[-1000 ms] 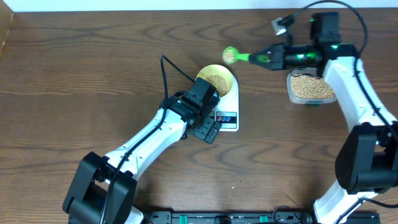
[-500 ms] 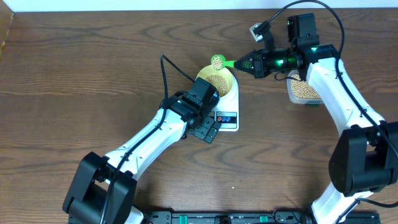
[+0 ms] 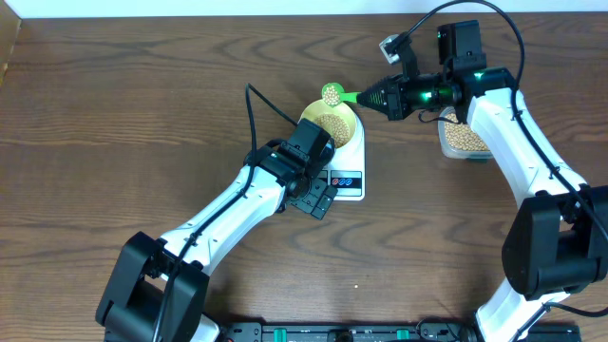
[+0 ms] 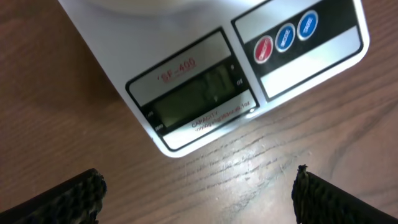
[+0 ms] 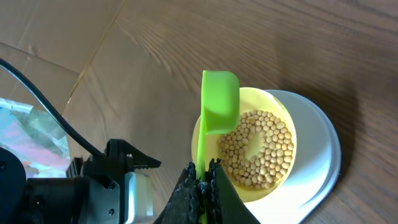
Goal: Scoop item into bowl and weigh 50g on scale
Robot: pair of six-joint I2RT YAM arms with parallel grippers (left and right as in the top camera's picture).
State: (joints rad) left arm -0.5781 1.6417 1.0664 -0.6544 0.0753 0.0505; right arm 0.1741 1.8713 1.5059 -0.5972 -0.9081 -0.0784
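Observation:
The pale-yellow bowl (image 3: 334, 124) (image 5: 273, 106), partly filled with tan beans (image 5: 257, 150), sits on the white scale (image 3: 349, 176) (image 5: 325, 163). My right gripper (image 3: 381, 95) (image 5: 204, 177) is shut on the handle of a green scoop (image 3: 332, 93) (image 5: 219, 102). In the overhead view the scoop's cup holds beans and hovers over the bowl's far rim. My left gripper (image 3: 319, 201) (image 4: 199, 199) stands open and empty low over the wood, just in front of the scale's display (image 4: 199, 99).
A clear plastic tub (image 3: 464, 138) of beans stands to the right of the scale, under my right arm. My left arm (image 3: 237, 204) runs from the front left up to the scale. A black cable (image 3: 261, 100) lies left of the bowl.
My right gripper carried the loaded scoop leftward from near the tub to the bowl's far rim, then held still. The left arm has not moved.

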